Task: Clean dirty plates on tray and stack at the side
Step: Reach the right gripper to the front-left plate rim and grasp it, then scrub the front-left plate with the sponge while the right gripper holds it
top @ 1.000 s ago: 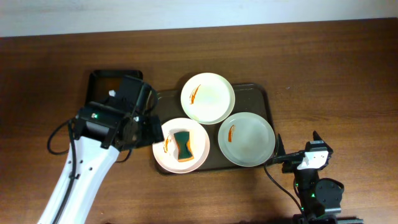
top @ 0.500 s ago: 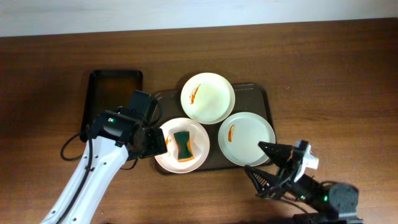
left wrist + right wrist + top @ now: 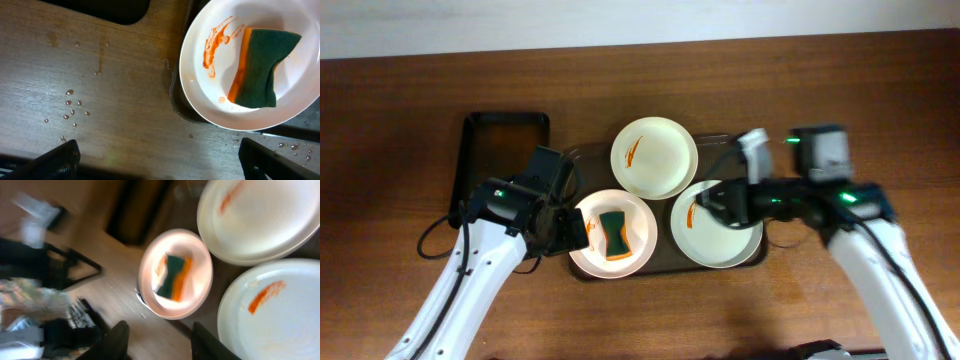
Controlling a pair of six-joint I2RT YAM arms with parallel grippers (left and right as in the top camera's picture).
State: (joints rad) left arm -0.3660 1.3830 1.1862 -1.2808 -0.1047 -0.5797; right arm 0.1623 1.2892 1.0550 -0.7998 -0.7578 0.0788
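Three dirty plates lie on the dark tray (image 3: 660, 262), each smeared with orange-red sauce. A cream plate (image 3: 654, 157) is at the back. The pale grey-green plate (image 3: 720, 235) is at the right. A second cream plate (image 3: 632, 240) at the front left holds a green and orange sponge (image 3: 613, 233). My left gripper (image 3: 570, 232) hangs open beside that plate's left rim; in its wrist view the plate (image 3: 220, 107) and sponge (image 3: 260, 67) lie ahead of the open gripper (image 3: 160, 165). My right gripper (image 3: 708, 208) hovers over the grey-green plate's left part, jaws apart and empty (image 3: 162, 342).
A smaller black tray (image 3: 500, 140) stands left of the big tray, behind my left arm. Water droplets (image 3: 72, 107) dot the wooden table (image 3: 820, 90) by the sponge plate. Bare wood surrounds both trays.
My right arm has swung from the table's front edge up over the grey-green plate, and its jaws have narrowed. My left gripper has moved closer to the sponge plate.
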